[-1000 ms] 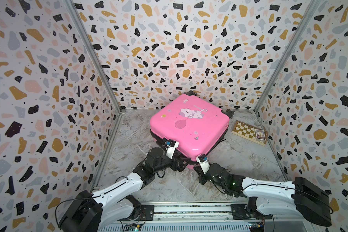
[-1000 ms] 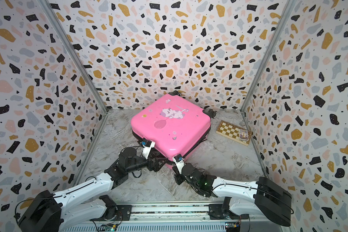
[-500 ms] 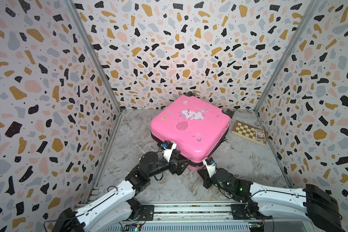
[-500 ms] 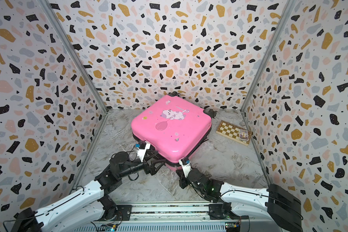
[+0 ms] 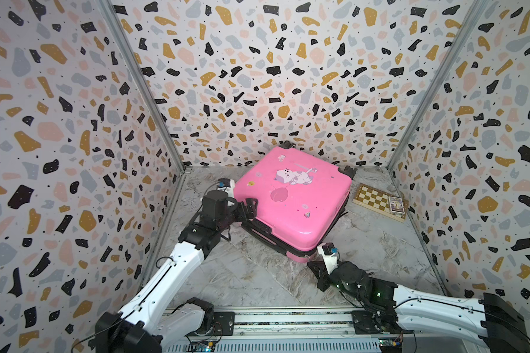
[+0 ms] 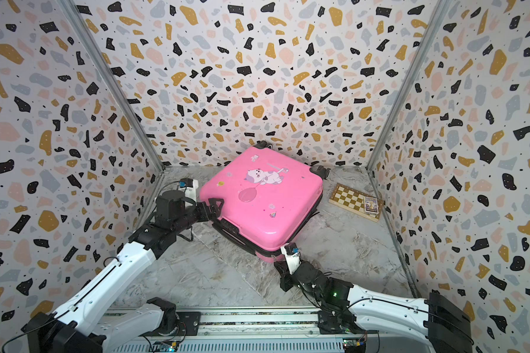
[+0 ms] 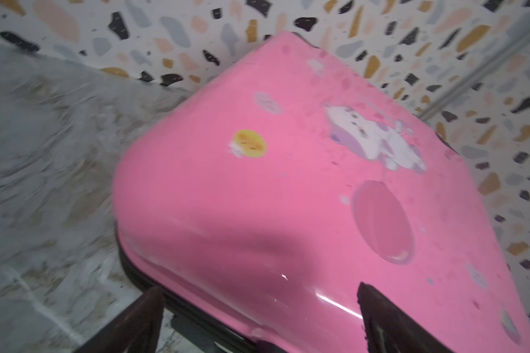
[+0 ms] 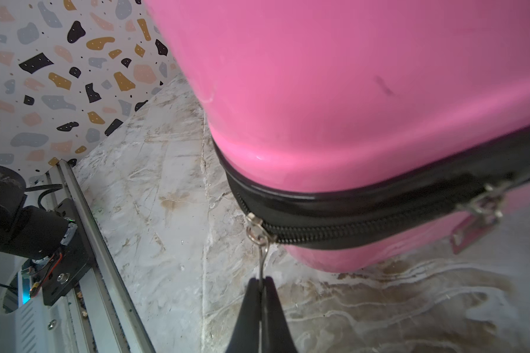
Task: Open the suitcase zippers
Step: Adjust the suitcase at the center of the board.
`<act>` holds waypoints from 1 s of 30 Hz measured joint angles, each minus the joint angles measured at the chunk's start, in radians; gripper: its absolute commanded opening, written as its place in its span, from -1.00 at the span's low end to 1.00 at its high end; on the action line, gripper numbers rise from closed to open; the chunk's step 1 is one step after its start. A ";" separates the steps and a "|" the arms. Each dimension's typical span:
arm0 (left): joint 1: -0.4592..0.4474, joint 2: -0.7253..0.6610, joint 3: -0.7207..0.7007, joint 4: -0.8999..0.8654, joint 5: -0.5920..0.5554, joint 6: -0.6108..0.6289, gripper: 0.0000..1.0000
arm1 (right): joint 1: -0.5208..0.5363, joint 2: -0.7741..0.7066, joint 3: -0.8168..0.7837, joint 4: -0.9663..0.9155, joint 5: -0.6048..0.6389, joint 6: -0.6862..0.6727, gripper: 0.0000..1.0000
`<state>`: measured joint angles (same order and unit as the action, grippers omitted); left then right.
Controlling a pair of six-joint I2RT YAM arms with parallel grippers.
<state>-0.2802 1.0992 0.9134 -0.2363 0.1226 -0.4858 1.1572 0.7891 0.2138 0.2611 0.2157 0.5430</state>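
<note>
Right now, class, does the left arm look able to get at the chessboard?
Probably not. The suitcase lies between the left end effector, open at its left edge, and the chessboard on its far side.

Marbled tabletop [image 5: 251, 275] bears pink suitcase [image 5: 297, 211], chessboard [image 5: 372, 200] beside.

This is a robot test cell in a lab, not a lived-in room. Three flat wall panels [image 5: 257, 76] printed with a terrazzo pattern box in a marble-look tabletop [image 5: 257, 281], and bare aluminium posts [image 5: 147, 91] join them at the corners. A white-and-black left arm [image 5: 162, 281] and right arm [image 5: 435, 308] are mounted on a metal rail [image 5: 288, 319] along the open front, with exposed wiring [image 8: 52, 266] beside it.
</note>
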 measured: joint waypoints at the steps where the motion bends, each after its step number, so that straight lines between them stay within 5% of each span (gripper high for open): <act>1: 0.045 0.023 0.010 -0.013 0.020 -0.011 0.98 | 0.000 -0.013 -0.002 -0.011 0.000 0.003 -1.00; 11: 0.299 0.257 0.189 -0.020 0.296 -0.058 0.96 | 0.001 -0.160 -0.026 -0.129 -0.001 0.018 -1.00; 20: 0.297 0.447 0.220 0.112 0.582 -0.068 0.92 | 0.001 -0.180 -0.024 -0.167 -0.002 0.018 -1.00; 30: 0.271 0.289 -0.015 0.345 0.571 -0.107 0.93 | 0.003 -0.159 0.025 -0.257 -0.021 0.006 -1.00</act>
<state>-0.0090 1.3884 0.8986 0.1089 0.6941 -0.5930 1.1606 0.6300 0.2386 0.0036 0.1947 0.5488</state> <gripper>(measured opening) 0.965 0.051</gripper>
